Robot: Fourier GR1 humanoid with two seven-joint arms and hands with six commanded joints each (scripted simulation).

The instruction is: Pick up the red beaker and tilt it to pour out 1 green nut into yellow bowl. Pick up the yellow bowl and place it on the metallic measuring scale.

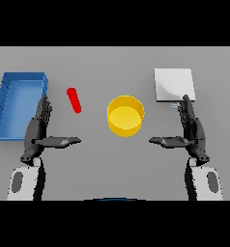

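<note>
The red beaker (74, 100) is a slim red tube on the grey table, left of centre, leaning toward the lower right. The yellow bowl (125, 116) stands in the middle of the table; I see nothing inside it. At the back right lies the metallic measuring scale (173, 85), a pale square plate. My left hand (39, 129) hovers open just left of and below the beaker, thumb stretched toward the centre. My right hand (191, 130) is open too, below the scale and right of the bowl. No green nut is visible.
A blue tray (5, 104) with raised walls sits at the far left, right beside my left hand.
</note>
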